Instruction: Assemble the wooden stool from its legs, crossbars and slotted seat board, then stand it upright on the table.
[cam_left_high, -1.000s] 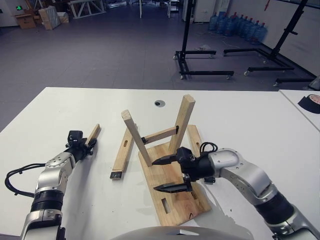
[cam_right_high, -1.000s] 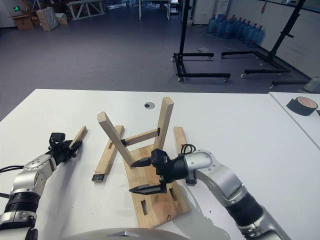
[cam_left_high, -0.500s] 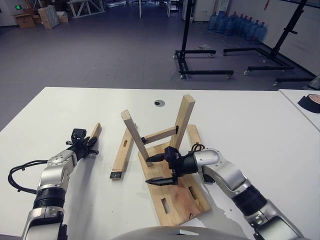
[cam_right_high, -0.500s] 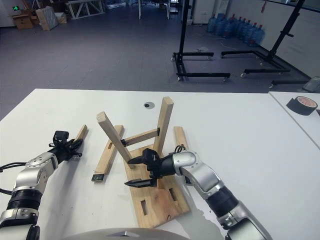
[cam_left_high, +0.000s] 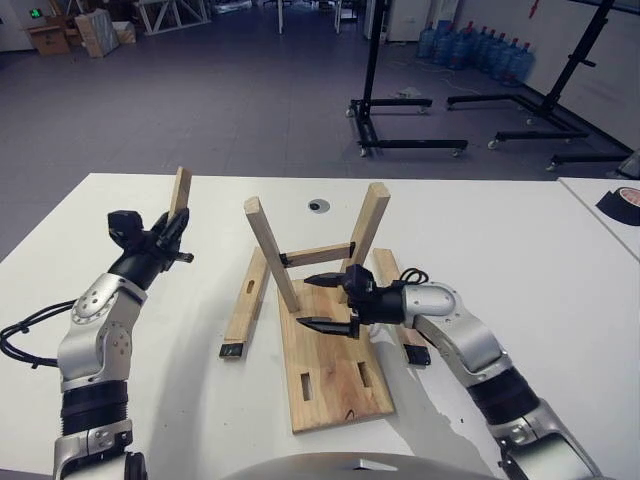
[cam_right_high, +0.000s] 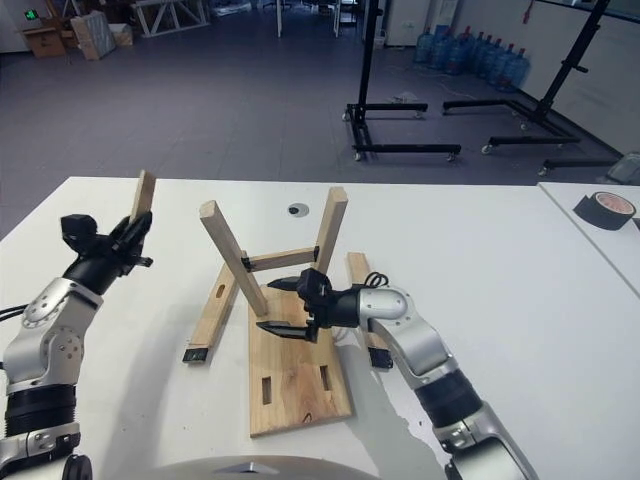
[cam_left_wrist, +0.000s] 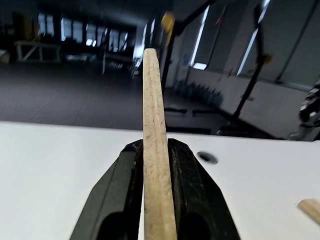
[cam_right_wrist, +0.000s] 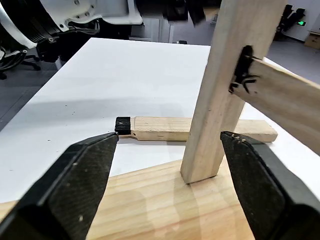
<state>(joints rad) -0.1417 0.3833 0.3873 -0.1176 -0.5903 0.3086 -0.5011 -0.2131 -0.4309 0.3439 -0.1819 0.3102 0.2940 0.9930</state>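
The surface (cam_left_high: 520, 230) is plain white. The seat board (cam_left_high: 330, 385) is honey-coloured wood with faint grain and dark slots. The legs (cam_left_high: 272, 255), crossbar (cam_left_high: 318, 254) and held stick (cam_left_high: 180, 192) are paler bare wood. The loose piece (cam_left_high: 245, 300) beside the seat board has a black tip. The left fingers (cam_left_wrist: 112, 200) and right fingers (cam_left_high: 325, 323) are matte black.

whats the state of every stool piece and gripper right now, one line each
left gripper: shut on the thin wooden crossbar
thin wooden crossbar: held off the white table, pointing forward, tilted up a little
right gripper: open, empty, close to one standing leg
pair of wooden legs joined by a crossbar: standing on the board, splayed apart
slotted wooden seat board: flat on the table
loose wooden leg left of the board: lying flat
loose wooden leg right of the board: lying flat
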